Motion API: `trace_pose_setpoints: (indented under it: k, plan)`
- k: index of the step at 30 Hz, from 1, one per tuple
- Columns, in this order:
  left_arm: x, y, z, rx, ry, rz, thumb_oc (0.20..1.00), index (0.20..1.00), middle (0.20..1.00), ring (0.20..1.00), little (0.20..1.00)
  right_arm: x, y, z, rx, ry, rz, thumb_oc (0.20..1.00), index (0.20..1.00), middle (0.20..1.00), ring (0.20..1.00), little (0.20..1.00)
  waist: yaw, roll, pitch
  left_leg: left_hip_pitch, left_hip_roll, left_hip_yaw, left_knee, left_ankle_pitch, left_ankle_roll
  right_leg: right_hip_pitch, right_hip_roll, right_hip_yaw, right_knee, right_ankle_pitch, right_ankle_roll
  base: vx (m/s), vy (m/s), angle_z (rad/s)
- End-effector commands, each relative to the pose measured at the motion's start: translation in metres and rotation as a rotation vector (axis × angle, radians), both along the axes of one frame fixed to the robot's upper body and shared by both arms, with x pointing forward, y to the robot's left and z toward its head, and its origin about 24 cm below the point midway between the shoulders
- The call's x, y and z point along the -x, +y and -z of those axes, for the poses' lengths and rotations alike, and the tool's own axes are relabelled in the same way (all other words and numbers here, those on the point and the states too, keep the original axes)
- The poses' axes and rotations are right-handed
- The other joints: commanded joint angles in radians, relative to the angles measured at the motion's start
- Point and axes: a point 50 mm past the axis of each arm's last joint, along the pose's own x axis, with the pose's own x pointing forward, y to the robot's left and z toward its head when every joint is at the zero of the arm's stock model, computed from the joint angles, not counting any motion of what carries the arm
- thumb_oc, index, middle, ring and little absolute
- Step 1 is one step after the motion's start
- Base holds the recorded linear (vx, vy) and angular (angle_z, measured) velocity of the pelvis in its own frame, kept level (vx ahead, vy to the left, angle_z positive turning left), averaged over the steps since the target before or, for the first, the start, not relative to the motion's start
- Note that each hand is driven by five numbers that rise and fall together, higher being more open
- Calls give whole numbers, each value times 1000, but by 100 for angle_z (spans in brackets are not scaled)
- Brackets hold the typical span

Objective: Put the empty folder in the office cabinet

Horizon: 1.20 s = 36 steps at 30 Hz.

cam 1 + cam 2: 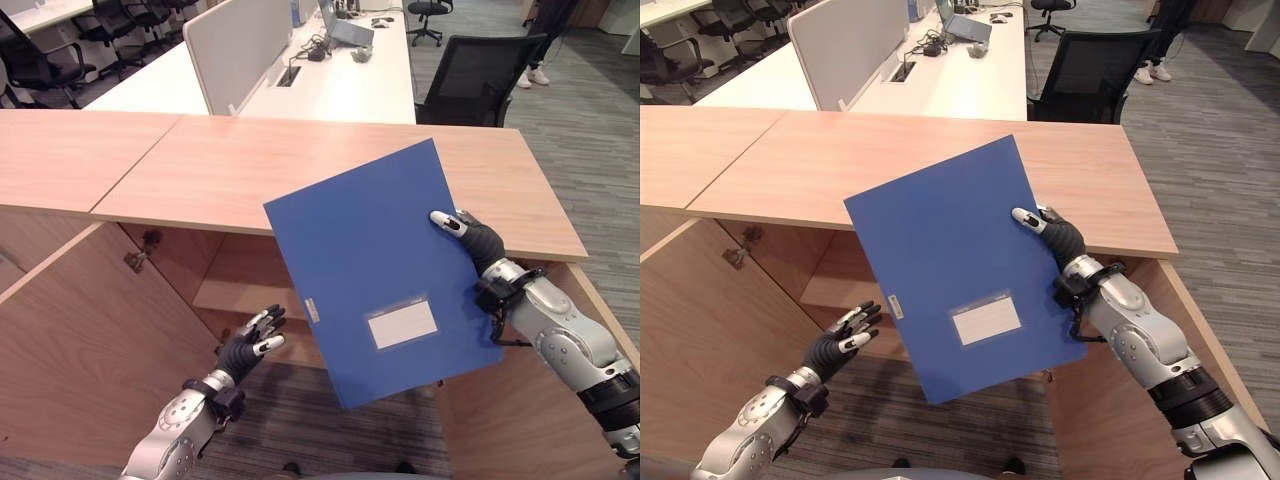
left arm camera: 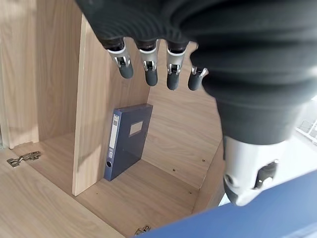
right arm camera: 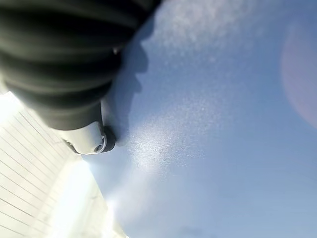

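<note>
We have the blue folder (image 1: 385, 275) gripped at its right edge in our right robot hand (image 1: 470, 237), thumb pressed on the front face, holding it tilted in the air in front of the open office cabinet (image 1: 230, 270), at the front edge of its wooden tabletop (image 1: 250, 165). Our left robot hand (image 1: 250, 345) hangs near the lower left with fingers relaxed and straight, holding nothing. To do this well, we should turn the folder upright, lower it past the tabletop's edge, and slide it in beside the blue file box (image 2: 126, 139) on the cabinet floor, steadying with the left.
</note>
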Motion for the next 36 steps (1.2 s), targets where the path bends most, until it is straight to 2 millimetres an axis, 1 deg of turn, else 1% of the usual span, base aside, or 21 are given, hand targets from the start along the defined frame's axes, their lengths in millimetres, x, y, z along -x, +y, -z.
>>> trace_pose_setpoints:
  k: [1,2,5,8,19,31,36]
  plan:
    - [-4,13,-19,10,-72,6,1000,1000,1000,1000,1000,-5,0,-65,-75,-333,13,200,200,200,200,200,11,-46,-27,-46,-44,-5,-3,4,22,25,22,57,97,-125,6,0,0,0]
    - [-4,12,-21,38,-80,6,1000,1000,1000,1000,1000,-3,0,-64,-82,-367,37,200,200,200,200,200,12,-44,-28,-45,-45,-4,-3,3,24,25,23,57,97,-126,6,0,0,0]
    - [-5,9,-25,75,-91,6,1000,1000,1000,1000,1000,0,4,-59,-104,-375,46,200,200,200,200,200,13,-42,-27,-44,-45,-3,-3,3,26,27,23,58,97,-127,4,0,0,0]
    - [-7,6,-29,100,-107,12,1000,1000,1000,1000,1000,2,10,-52,-109,-356,32,200,200,200,200,200,13,-41,-26,-46,-44,-4,-3,4,27,26,23,58,96,-128,3,0,0,0]
    - [-11,1,-47,158,-173,15,1000,1000,1000,1000,1000,7,16,-34,-130,-295,2,200,200,200,200,200,15,-41,-28,-46,-44,-5,-3,5,26,30,22,54,92,-127,2,0,0,0]
    - [-19,-6,-62,174,-229,37,1000,1000,1000,1000,1000,9,25,-21,-124,-242,-33,200,200,200,200,200,14,-43,-29,-46,-45,-9,-3,4,26,31,23,53,94,-128,1,0,0,0]
    - [-26,-8,-64,170,-248,29,1000,1000,1000,1000,1000,9,36,-13,-188,-201,-72,200,200,200,200,200,13,-43,-28,-46,-45,-10,-3,5,26,30,24,52,97,-130,0,0,0,0]
